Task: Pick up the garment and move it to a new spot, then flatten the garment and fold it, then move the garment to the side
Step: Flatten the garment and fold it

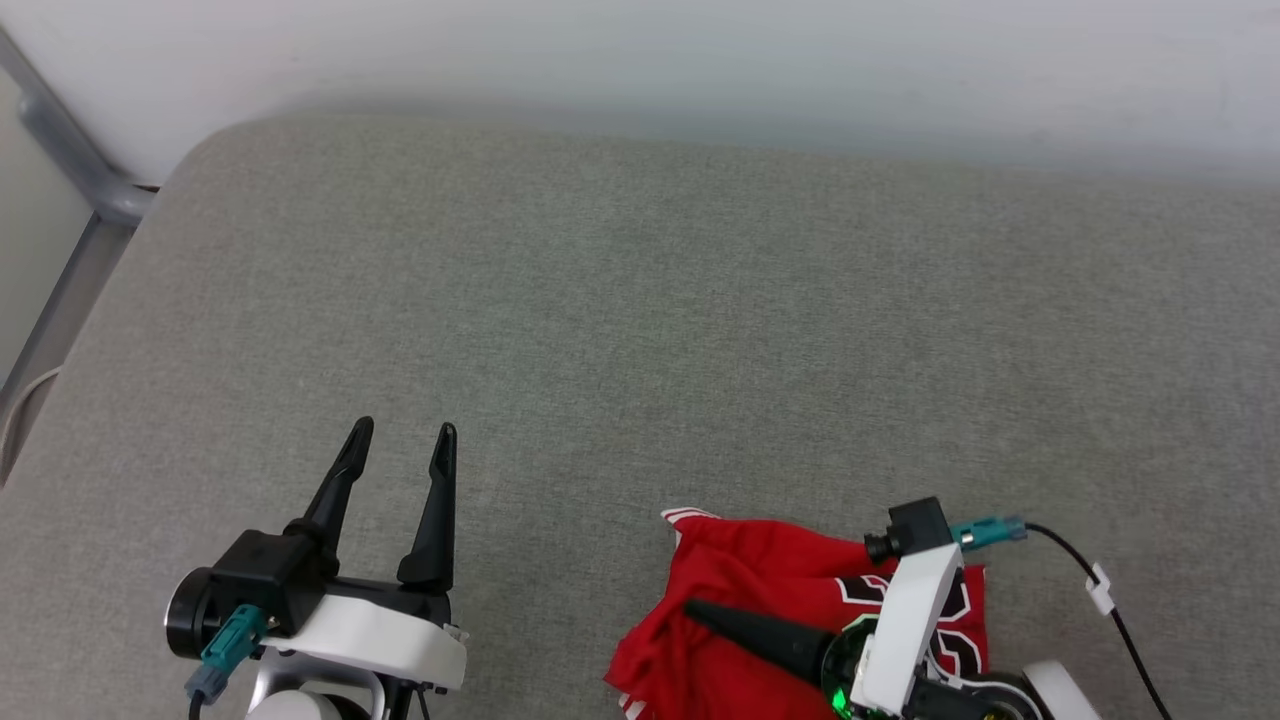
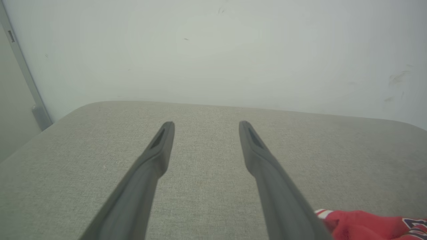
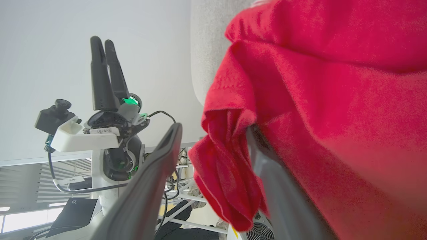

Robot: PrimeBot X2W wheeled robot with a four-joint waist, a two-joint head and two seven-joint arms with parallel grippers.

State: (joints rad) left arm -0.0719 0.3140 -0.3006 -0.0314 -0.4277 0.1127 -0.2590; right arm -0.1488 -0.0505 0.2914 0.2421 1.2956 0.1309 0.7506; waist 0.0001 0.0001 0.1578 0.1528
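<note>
Grey cushion (image 1: 640, 330) (pale wall (image 1: 700, 60) behind)

Lower right: crumpled red garment (image 1: 760, 570) on the grey surface (image 1: 640, 300), right pincer (image 1: 720, 622) over it. Lower left: left pincer (image 1: 405, 430), fingers apart.

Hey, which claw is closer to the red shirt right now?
Right. The right claw is at the garment, open, with a red fold between its fingers. The left claw hovers open over the grey cushion, apart to the garment's left.
</note>
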